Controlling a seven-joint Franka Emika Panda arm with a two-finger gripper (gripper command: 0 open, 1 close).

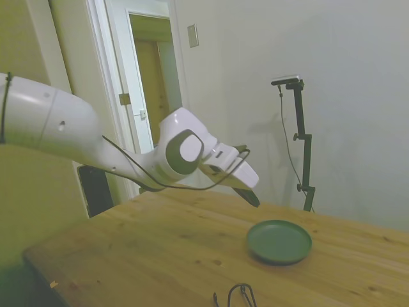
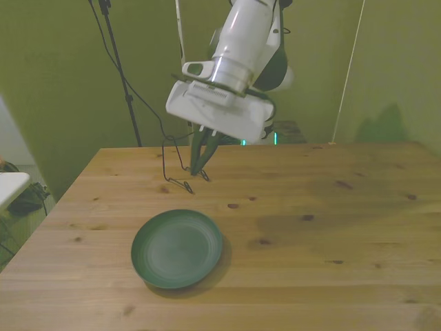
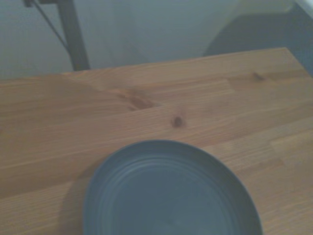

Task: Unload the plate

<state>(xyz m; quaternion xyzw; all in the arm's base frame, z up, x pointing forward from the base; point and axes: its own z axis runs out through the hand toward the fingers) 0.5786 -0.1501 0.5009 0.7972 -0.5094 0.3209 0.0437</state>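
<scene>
One thing matters here, the plate (image 2: 177, 248), and it is the nearest thing in the front view. It lies flat and bare on the table (image 2: 331, 207), toward 7 o'clock from the tabletop's middle, with nothing on it and nothing touching it. The wrist view shows the same dark green dish (image 3: 171, 196) sitting level on the boards, its inside bare. By that, the unloading looks about done, and the danger now is of spoiling it.

Farther back, at about 12 o'clock from the plate, a thin black wire rack (image 2: 180, 184) lies low on the wood, apart from the rim. The side view catches only a loop of it (image 1: 238, 294) at the picture's lower edge.

Above the rack hangs the gripper (image 2: 201, 162), off the table and pointing down at a slant. It grasps nothing that shows. The pincer is clenched, and its dark tip merges into one shape in both views. In the side view it (image 1: 251, 197) sits at 11 o'clock from the plate (image 1: 279, 241), higher than the rim.

Three mishaps seem possible:
- A low sweep toward 6 o'clock could strike the raised rim and skate the plate toward the near edge.
- A straight drop could snag the wire and drag the rack into the plate.
- A needless second grab could tip a dish that is already at rest.
</scene>
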